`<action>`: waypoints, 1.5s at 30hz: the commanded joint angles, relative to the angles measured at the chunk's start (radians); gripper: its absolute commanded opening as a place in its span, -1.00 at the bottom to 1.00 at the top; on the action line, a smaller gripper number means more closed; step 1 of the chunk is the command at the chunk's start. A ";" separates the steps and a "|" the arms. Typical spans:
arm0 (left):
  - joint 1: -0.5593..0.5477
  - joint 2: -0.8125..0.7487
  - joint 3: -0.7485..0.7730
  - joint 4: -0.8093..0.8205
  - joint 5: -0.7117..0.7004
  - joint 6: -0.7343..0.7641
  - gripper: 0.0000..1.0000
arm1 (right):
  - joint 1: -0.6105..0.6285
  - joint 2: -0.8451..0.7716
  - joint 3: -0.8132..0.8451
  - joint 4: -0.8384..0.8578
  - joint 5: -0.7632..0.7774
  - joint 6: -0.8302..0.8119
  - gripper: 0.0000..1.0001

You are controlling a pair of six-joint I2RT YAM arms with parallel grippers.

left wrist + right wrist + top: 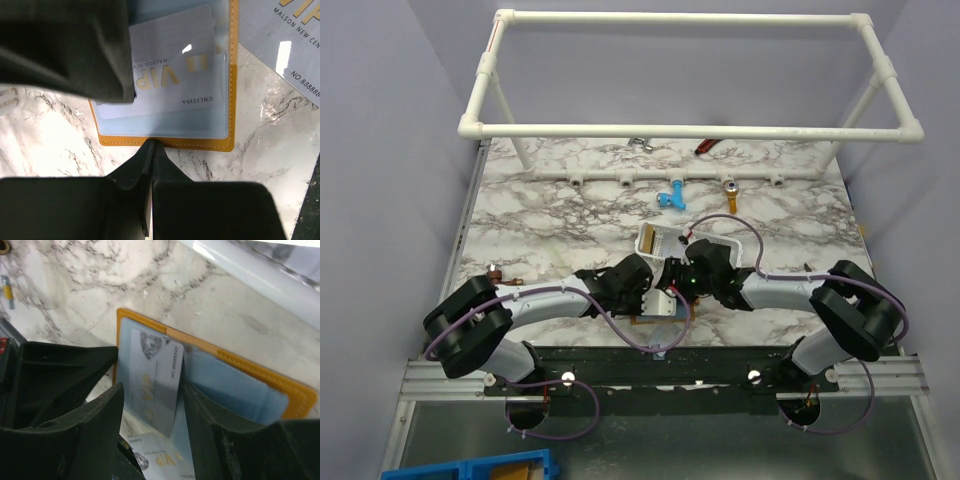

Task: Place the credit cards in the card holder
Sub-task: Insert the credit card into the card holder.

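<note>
The orange card holder [220,146] lies open on the marble, its clear pockets facing up; it also shows in the right wrist view [250,371] and as an orange edge under the grippers in the top view [640,320]. My right gripper [152,427] is part open around the long edges of a silvery-white VIP card [152,385], whose far end sits in a pocket [175,75]. My left gripper [151,146] is shut, its tips touching the holder's near edge. A second silvery card [300,45] lies on the table beside the holder [167,462]. The black and gold cards are out of view.
A white mesh basket [720,245] stands just behind the grippers. A blue fitting [671,198] and small parts lie further back, under a white pipe frame [690,130]. The dark base rail [650,365] runs along the near edge.
</note>
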 commanded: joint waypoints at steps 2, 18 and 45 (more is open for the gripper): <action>-0.011 -0.023 -0.059 -0.009 0.040 -0.009 -1.00 | 0.011 -0.066 -0.017 -0.305 0.101 -0.028 0.09; -0.014 -0.015 -0.047 -0.018 0.046 -0.019 -1.00 | 0.057 -0.027 0.042 -0.253 0.020 -0.075 -0.21; 0.035 -0.126 0.002 -0.079 0.119 -0.024 -1.00 | 0.140 -0.091 0.156 -0.427 0.168 -0.076 -0.12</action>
